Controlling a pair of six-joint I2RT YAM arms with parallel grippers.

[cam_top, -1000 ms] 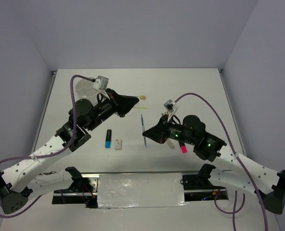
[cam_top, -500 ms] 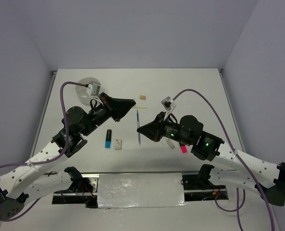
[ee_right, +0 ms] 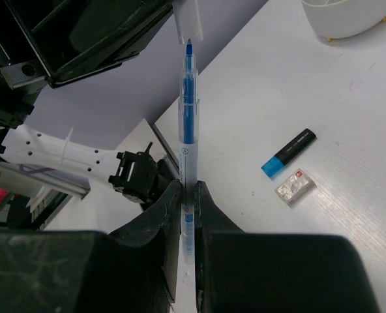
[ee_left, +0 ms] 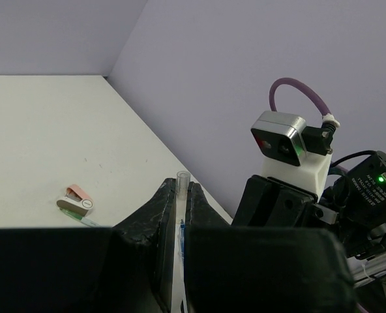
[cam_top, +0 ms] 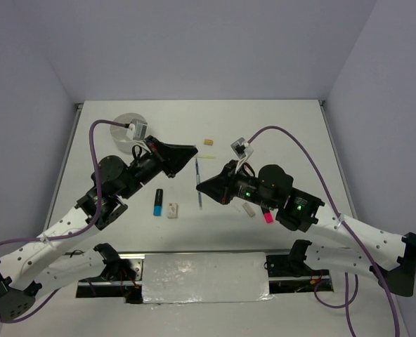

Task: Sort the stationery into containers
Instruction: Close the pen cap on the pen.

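Right claw point(ee_right: 187, 189) has swung the pen point(ee_right: 187, 117) toward the left claw point(ee_left: 181, 193), clamped on its barrel; left pinches the cap point(ee_right: 186, 23) just beyond the tip; if I'm off-line, the tip could skid past.

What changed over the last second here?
The right pincer carried the blue pen leftward, bringing its tip to the mouth of the clear cap held in the left pincer. Both grips held; marker and cup stayed put.
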